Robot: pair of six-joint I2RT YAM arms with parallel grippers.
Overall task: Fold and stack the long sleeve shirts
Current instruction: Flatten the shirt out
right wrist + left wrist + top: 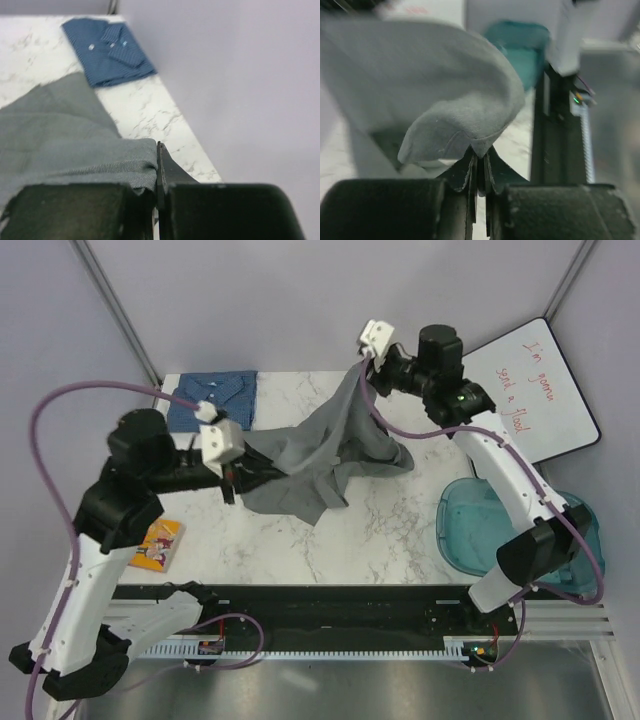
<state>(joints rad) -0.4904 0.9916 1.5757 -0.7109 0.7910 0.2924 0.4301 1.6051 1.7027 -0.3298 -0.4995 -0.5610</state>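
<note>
The grey shirt [320,450] hangs stretched above the marble table between my two grippers, its lower part draping onto the tabletop. My left gripper [232,480] is shut on one edge of it; in the left wrist view the grey cloth [435,100] bulges from the closed fingertips [479,159]. My right gripper [366,365] is shut on the other end, held high at the back; the right wrist view shows grey fabric [75,145] pinched at the fingers [156,165]. The blue checked shirt [213,398] lies folded at the table's far left corner, also seen in the right wrist view [107,50].
A colourful paperback book [158,544] lies at the table's front left. A teal plastic tub [500,525] sits off the right edge. A whiteboard [530,390] with red writing leans at the back right. A black rail [330,605] runs along the near edge.
</note>
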